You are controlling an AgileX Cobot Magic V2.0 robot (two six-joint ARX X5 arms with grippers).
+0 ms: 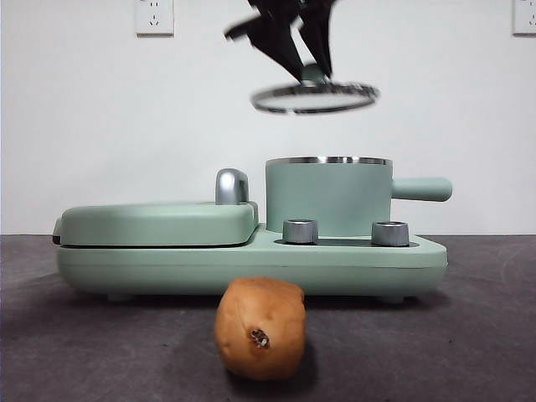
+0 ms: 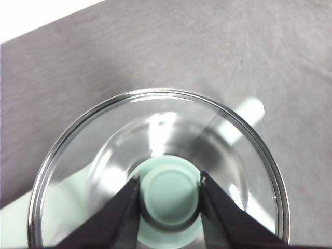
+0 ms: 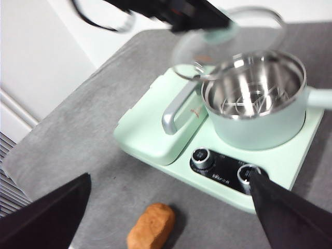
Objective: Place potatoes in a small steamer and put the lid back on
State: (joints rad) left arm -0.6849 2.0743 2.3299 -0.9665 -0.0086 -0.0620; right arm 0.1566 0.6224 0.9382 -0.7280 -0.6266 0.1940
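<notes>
Overhead, left gripper [image 2: 168,189]: jaws closed snugly on the mint-green knob of the lid [image 1: 314,98], which hangs tilted above the small steamer [image 1: 328,197], clear of its rim. Steamer uncovered, steel insert visible, seated on the cooker base [image 1: 251,260]. Right gripper [image 3: 171,207]: jaws spread wide, holding nothing, above the potato [image 1: 260,327], which lies on the table [image 1: 84,335] in front of the base.

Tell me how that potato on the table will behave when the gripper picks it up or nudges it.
The potato looks oval and rounded, so a nudge would probably make it roll or wobble. It seems solid and stiff, likely fairly heavy for its size. Its skin looks dull and rough, so the open right gripper should hold it without much slipping.
</notes>
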